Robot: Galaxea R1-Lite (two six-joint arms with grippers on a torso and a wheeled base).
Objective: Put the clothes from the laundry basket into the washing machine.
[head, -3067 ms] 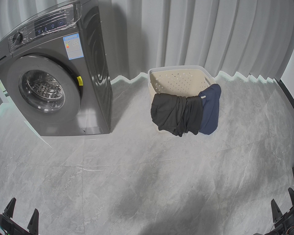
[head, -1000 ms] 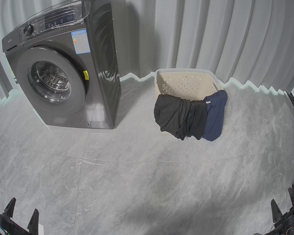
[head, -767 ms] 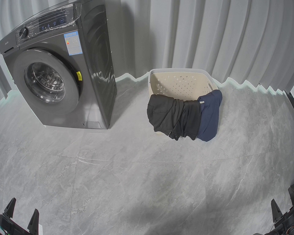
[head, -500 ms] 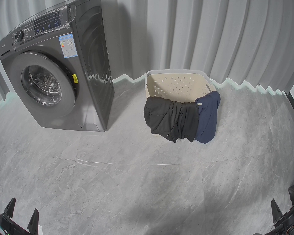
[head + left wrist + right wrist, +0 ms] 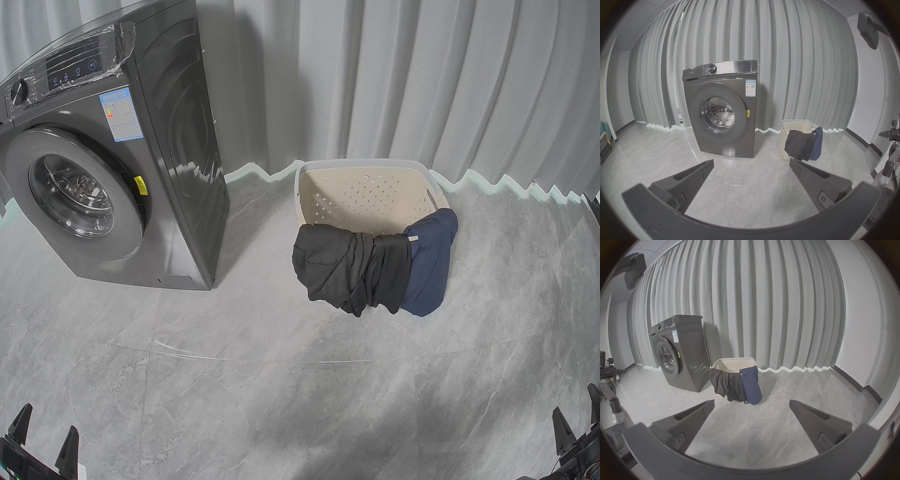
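A cream laundry basket (image 5: 369, 190) stands on the floor by the curtain. Over its near rim hang a black garment (image 5: 350, 267) and a navy garment (image 5: 431, 259). Left of it stands the dark grey washing machine (image 5: 106, 156), its round door (image 5: 72, 194) closed. My left gripper (image 5: 44, 434) sits low at the near left, open and holding nothing. Open too is my right gripper (image 5: 578, 419), low at the near right. Both are far from the basket. The left wrist view shows the washing machine (image 5: 725, 106) and basket (image 5: 795, 131); the right wrist view shows the basket (image 5: 734, 365) with the clothes (image 5: 737, 385).
Grey pleated curtains (image 5: 406, 81) run along the back. A wide stretch of grey tiled floor (image 5: 300, 387) lies between me and the basket. A dark skirting board (image 5: 856, 383) runs along the wall at the right.
The whole head view has shifted: the camera moved, so basket and washing machine now sit lower and nearer in the picture. Both grippers have moved level, still open.
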